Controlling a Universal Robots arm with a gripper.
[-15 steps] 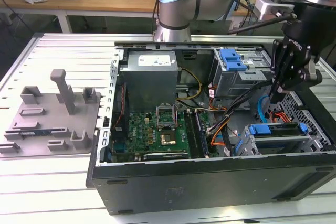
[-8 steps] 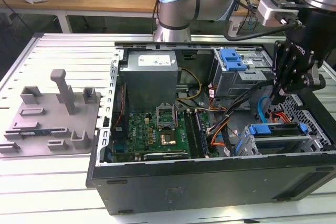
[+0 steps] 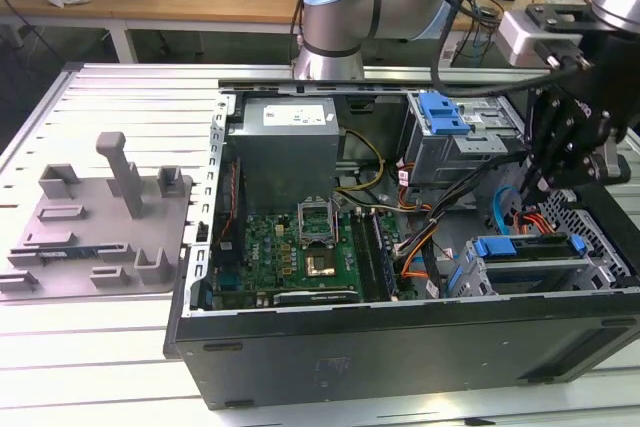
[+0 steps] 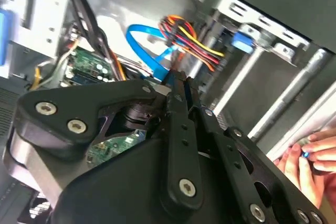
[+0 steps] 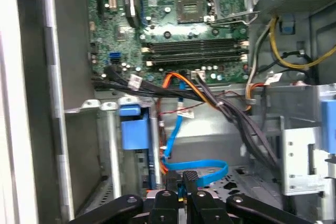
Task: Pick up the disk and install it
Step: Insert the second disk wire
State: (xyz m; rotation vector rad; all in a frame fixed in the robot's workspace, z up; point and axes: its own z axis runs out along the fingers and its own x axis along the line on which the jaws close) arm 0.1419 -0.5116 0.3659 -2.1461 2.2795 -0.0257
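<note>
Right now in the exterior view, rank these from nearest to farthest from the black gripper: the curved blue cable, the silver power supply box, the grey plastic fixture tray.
From the black gripper:
1. Curved blue cable, just beside it inside the case.
2. Silver power supply box, across the case toward the exterior view's left.
3. Grey plastic fixture tray, outside the case, far left.

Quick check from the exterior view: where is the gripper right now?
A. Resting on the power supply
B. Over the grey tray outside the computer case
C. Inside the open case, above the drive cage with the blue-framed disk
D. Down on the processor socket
C: the gripper hangs inside the open computer case at the exterior view's right, just above the blue-framed disk in the drive cage, by the blue cable.
</note>
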